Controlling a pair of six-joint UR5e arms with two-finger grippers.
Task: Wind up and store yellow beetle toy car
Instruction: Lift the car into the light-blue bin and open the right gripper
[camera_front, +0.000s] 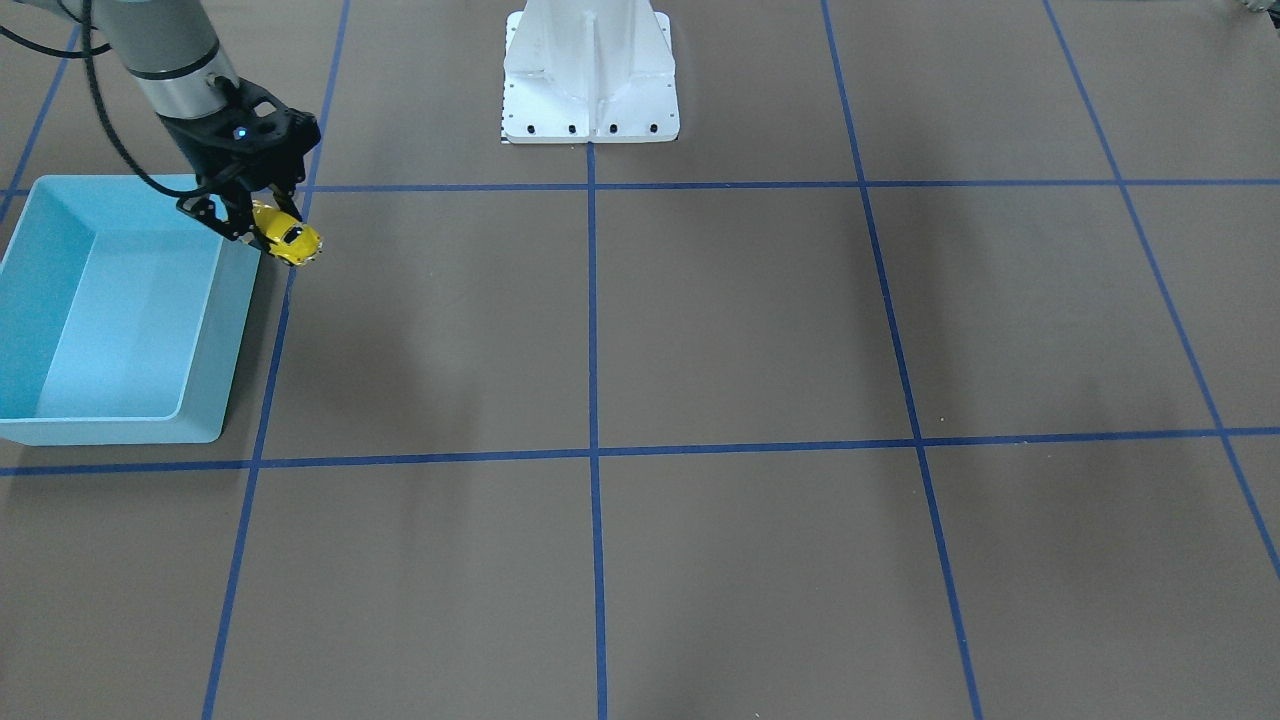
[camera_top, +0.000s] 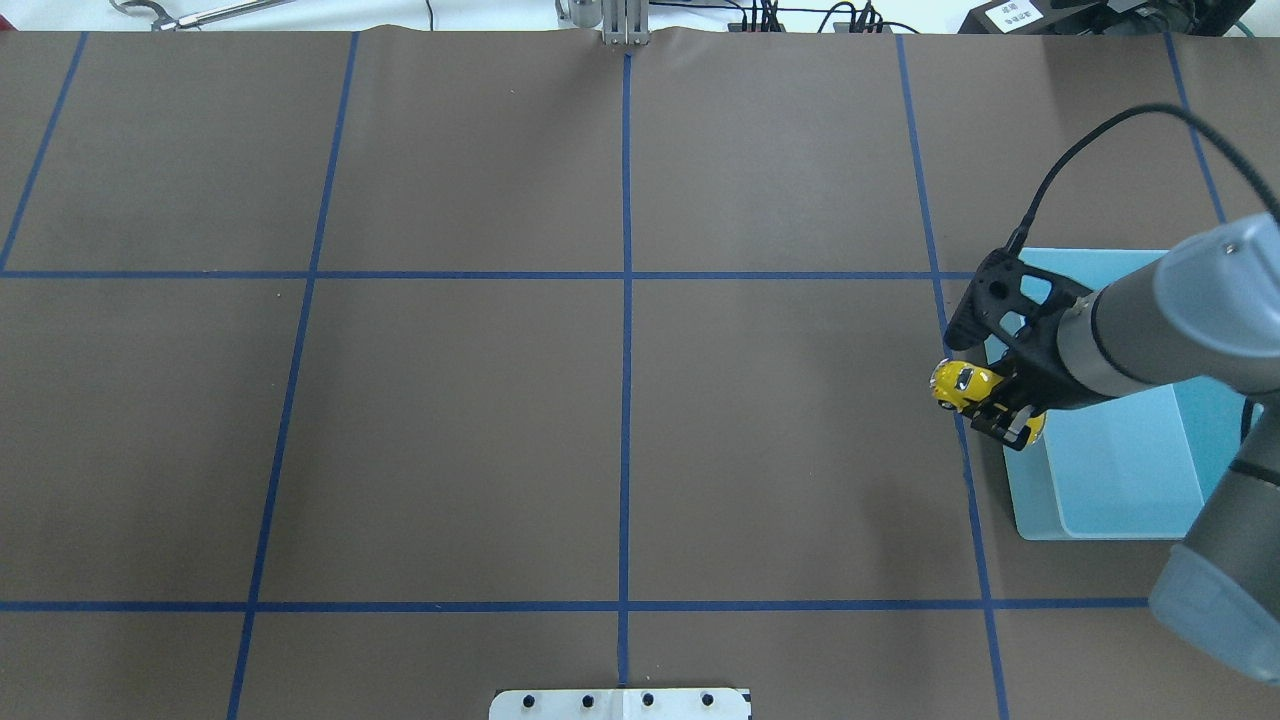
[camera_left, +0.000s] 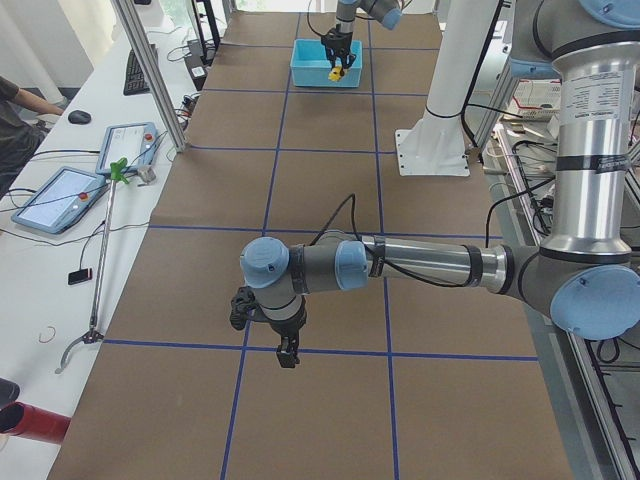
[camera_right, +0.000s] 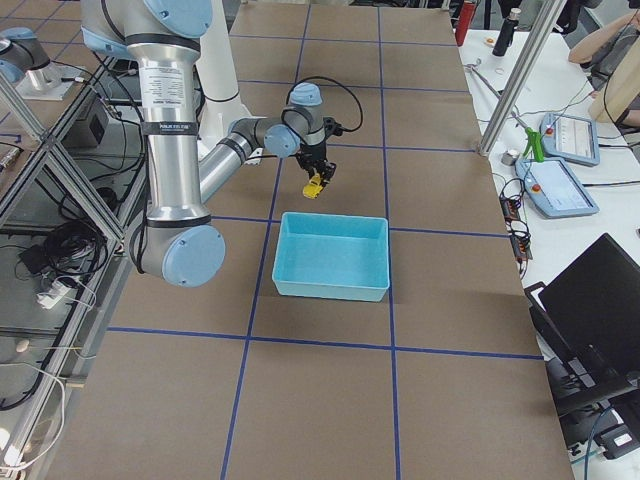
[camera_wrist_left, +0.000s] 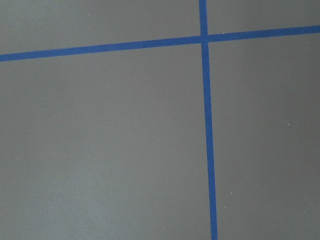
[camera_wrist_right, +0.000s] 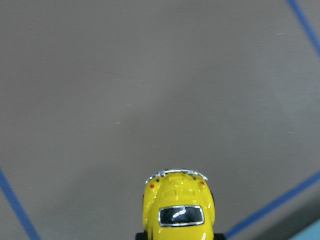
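Yellow toy car (camera_front: 288, 238), pinched between the fingers of my right gripper (camera_front: 262, 222) and carried clear of the table (camera_front: 700, 330). The fingers close on the middle of the body, and one end juts out ahead of the fingertips. A light blue bin (camera_front: 215, 330) lies just to one side of the gripper. I judge that the car hangs beside the bin's rim rather than over its opening.

Handling: I take the car to be small, light and rigid. Its glossy rounded shell could slide or pivot in a narrow pinch. The flanks above the wheels look like the soundest place to hold, and the wheels and any winding mechanism should be spared the squeeze.

Views: the right wrist camera shows the roof, a dark window and a chrome bumper just below the lens, with just the fingertips at the bottom edge. The overhead and front cameras show the car's offset from the bin. My left gripper (camera_left: 285, 352) appears only in the left side camera, high over the table and well apart from the car. I cannot tell whether it is open or closed. Its own wrist camera shows only bare table and blue tape lines (camera_wrist_left: 207, 140).
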